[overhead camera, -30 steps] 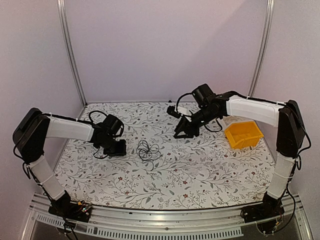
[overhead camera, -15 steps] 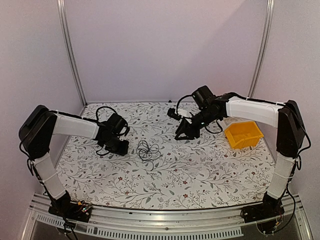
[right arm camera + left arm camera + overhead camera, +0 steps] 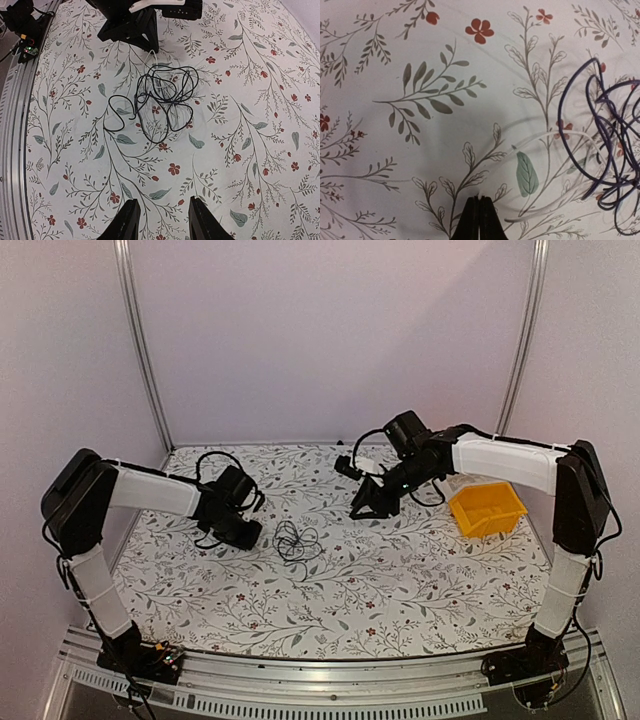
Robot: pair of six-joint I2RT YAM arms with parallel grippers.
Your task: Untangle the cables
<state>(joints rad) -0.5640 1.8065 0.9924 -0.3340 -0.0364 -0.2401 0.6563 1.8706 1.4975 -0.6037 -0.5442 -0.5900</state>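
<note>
The cables (image 3: 295,540) lie a little left of the middle in the overhead view. They are thin, glossy dark wires heaped into a loose nest of overlapping loops, flat on the table. In the right wrist view, the cables (image 3: 160,97) sit in the upper middle of the frame. The rounded coils are piled thickest at the top, and one single loop trails out to the lower left. In the left wrist view, the cables (image 3: 612,165) crowd the right edge, where the strands show a violet sheen. A pale strand (image 3: 540,140) curves out of them toward the centre of the frame.

The left gripper (image 3: 245,533) sits low, just left of the bunch. Its two black fingers are pressed together into one narrow wedge (image 3: 479,202) with nothing between them, and the tip is apart from the wires. The right gripper (image 3: 365,508) hangs up and to the right of the tangle, well above the surface. Its blunt black fingers are spread wide (image 3: 162,201) and hold nothing.

The tablecloth (image 3: 400,580) beneath is smooth and white, printed with grey-green leaf sprays and small red flowers. A yellow plastic bin (image 3: 487,508), angular and open-topped, stands at the right of the overhead view.
</note>
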